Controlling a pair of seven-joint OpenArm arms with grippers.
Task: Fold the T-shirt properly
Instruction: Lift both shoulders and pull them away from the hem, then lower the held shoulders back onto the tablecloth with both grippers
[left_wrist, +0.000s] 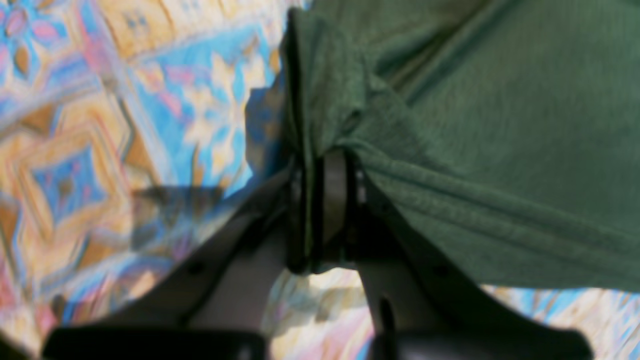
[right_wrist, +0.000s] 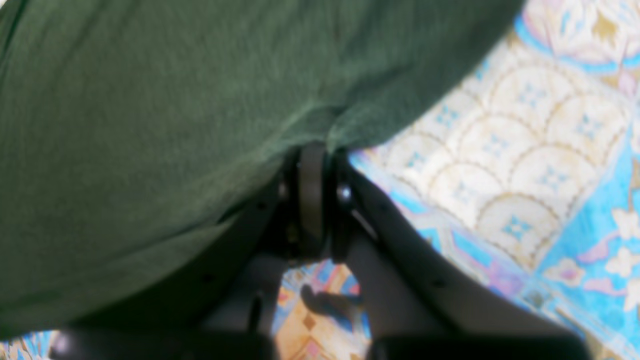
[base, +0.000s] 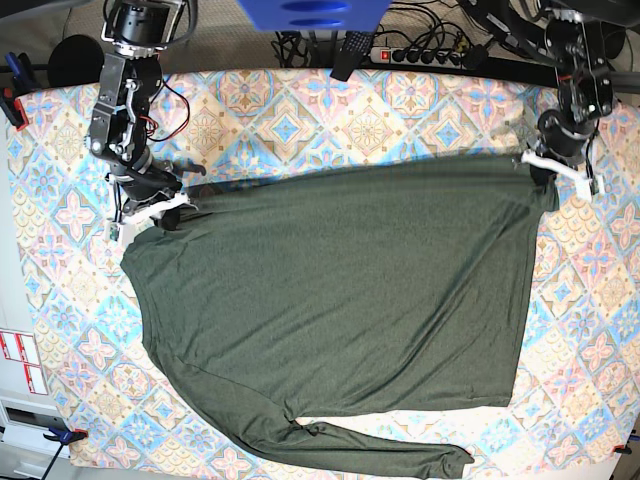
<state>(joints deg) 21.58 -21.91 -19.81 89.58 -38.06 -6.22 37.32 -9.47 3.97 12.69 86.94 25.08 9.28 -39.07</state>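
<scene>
The table (base: 60, 330) wears a tiled-pattern cloth; 1 T-shirt (base: 340, 290) is spread across its middle, far edge held up by both grippers, sleeve along the near edge.

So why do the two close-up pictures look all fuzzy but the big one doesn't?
Left wrist view: the T-shirt and patterned tablecloth are smeared and soft, with a dark arm shadow on the cloth. Right wrist view: equally soft, the shirt's knit barely shows. Base view: sharp and evenly lit, the tile pattern crisp, only faint shadows along the shirt's edges.
</scene>
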